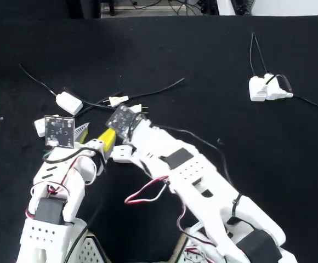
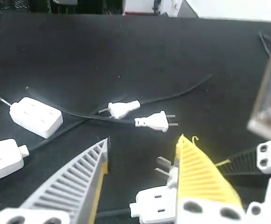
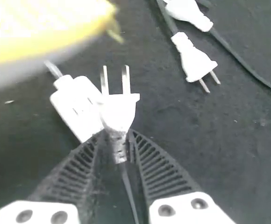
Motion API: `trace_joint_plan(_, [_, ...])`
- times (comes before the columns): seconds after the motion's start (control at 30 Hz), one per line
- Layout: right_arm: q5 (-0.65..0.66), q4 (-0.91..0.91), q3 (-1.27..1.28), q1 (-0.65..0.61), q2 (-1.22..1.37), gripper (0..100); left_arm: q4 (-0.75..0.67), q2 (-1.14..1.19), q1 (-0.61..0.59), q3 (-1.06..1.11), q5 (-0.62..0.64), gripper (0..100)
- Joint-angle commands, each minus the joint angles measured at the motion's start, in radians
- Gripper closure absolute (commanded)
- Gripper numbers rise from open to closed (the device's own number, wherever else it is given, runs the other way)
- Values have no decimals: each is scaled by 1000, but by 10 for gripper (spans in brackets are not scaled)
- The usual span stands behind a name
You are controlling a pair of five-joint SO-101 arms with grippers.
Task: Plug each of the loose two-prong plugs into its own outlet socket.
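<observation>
My right gripper (image 3: pixel 117 140) is shut on the neck of a white two-prong plug (image 3: pixel 119 107), whose prongs point away from the wrist. A white outlet socket (image 3: pixel 77 109) lies on the black table right beside this plug. My left gripper (image 2: pixel 144 140) stands open just above the same socket (image 2: pixel 154 210), which lies close to the yellow finger (image 2: pixel 198 172). The held plug's prongs (image 2: pixel 162 167) show next to that finger. Two loose white plugs (image 2: pixel 121 108) (image 2: pixel 154 122) lie a little farther on, over a black cord. In the high view both grippers meet near the socket (image 1: pixel 121 154).
Two more white sockets (image 2: pixel 36 116) (image 2: pixel 0 158) lie left of the loose plugs. At the far right of the table a white socket (image 1: pixel 268 87) has a plug seated in it. Black cords (image 1: pixel 159 90) cross the middle.
</observation>
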Motion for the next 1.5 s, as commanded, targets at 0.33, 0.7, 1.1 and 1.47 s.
trace_joint_plan(0.33, [-9, 127, -137, -58, -186, 988, -3, -12, 10, 50, -132, 766])
trace_joint_plan(0.7, [-17, 167, -107, -61, -305, 988, -3, -12, 8, 71, -133, 766])
trace_joint_plan(1.1, [-60, 161, -105, -61, -303, 988, -3, -12, 8, 71, -133, 766])
trace_joint_plan(1.47, [-123, 167, -117, -57, -303, 988, -3, -12, -27, 71, -133, 766])
